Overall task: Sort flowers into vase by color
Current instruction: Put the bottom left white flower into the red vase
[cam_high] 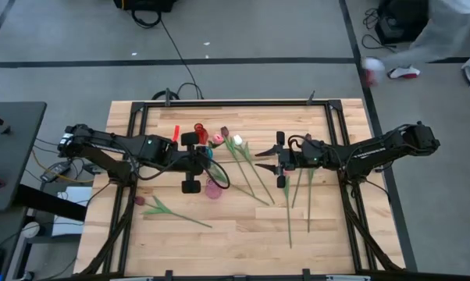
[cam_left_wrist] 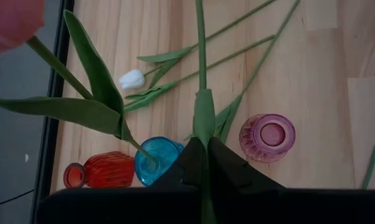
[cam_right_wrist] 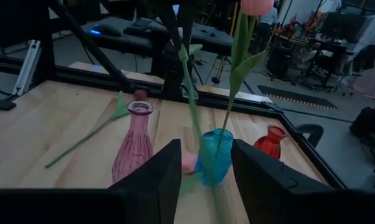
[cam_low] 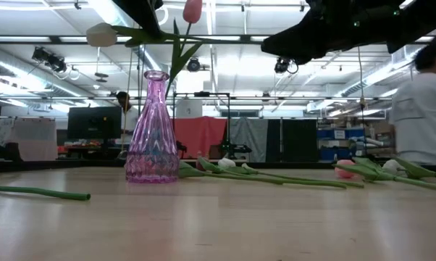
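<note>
My left gripper [cam_left_wrist: 203, 158] hangs above the table's middle [cam_high: 197, 160], shut on a white tulip [cam_low: 102, 34]. My right gripper [cam_right_wrist: 203, 177] faces it from the right [cam_high: 280, 161], open. The tulip's stem [cam_right_wrist: 189, 87] runs toward it and ends near its fingers; whether they touch, I cannot tell. A blue vase [cam_right_wrist: 215, 155] holds a pink tulip [cam_right_wrist: 256, 5]. The pink vase [cam_low: 154, 130] and red vase [cam_right_wrist: 270, 142] stand beside it. Another white tulip [cam_left_wrist: 132, 79] and several more flowers [cam_high: 251, 178] lie flat on the table. My left gripper pinches the white tulip's green stem [cam_left_wrist: 202, 124] between its two fingers, coming from above and lying across it. The flower is lifted clear and about level. Its white head sticks out toward the table's left, and the long stem end reaches toward the right gripper.
A maroon tulip [cam_high: 139, 200] lies alone near the table's near left corner. A black frame rail [cam_high: 219, 104] runs along the far edge. A person [cam_high: 446, 31] moves beyond the far right corner. Bare wood shows along the near edge [cam_high: 243, 246].
</note>
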